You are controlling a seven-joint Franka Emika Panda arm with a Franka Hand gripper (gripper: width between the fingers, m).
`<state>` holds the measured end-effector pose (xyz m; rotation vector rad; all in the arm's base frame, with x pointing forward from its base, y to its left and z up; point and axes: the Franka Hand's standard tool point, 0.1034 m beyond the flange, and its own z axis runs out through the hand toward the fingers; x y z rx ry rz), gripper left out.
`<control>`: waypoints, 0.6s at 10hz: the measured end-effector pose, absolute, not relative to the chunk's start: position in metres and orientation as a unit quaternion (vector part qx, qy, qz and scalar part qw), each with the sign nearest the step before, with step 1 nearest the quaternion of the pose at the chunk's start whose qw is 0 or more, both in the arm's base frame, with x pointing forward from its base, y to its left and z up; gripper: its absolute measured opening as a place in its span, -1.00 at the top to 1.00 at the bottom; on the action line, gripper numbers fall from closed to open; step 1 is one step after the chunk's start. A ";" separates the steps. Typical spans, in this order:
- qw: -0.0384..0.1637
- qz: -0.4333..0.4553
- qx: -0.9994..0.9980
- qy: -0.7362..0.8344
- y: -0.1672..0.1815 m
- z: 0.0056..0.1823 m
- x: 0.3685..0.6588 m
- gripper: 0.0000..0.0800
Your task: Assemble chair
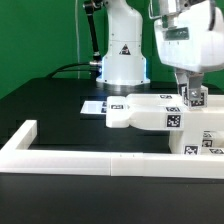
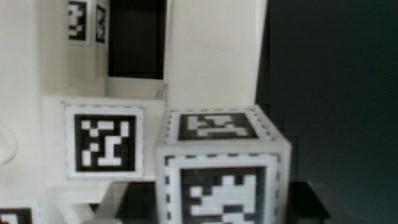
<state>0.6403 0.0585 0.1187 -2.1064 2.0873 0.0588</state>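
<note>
Exterior view: claw (image 1: 192, 97) down at the chair (image 1: 150, 112) beside the border wall (image 1: 60, 156); closed on a small tagged block.

The end effector (image 1: 193, 98) is hanging over the exterior view's right side of the black counter (image 1: 50, 100), its fingers closed on a small tagged block on top of a white tagged chair part (image 1: 155, 112). That part is lying as a long flat slab, its rounded end pointing toward the exterior view's left. Just behind it, the marker board (image 1: 98, 104) is lying flat. More tagged chair pieces (image 1: 205, 146) are sitting nearer, at the right. The white border wall (image 1: 60, 157) is running along the near edge.
</note>
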 end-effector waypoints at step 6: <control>0.090 0.018 -0.753 0.651 0.061 0.118 0.639 -0.52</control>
